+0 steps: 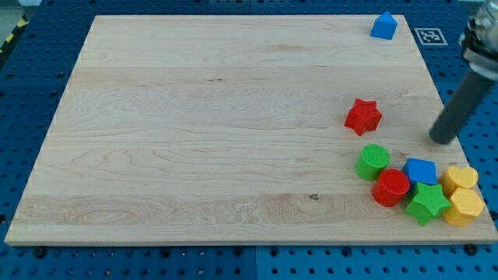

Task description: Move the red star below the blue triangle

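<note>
The red star lies on the wooden board's right half, at mid height. The blue triangle sits near the view's top right corner of the board, well above the star and slightly to its right. My tip is at the board's right edge, to the right of the red star and a little lower, apart from it with a clear gap. It touches no block.
A cluster sits at the board's bottom right: a green cylinder, a red cylinder, a blue block, a green star and two yellow blocks. A fiducial tag lies off the top right corner.
</note>
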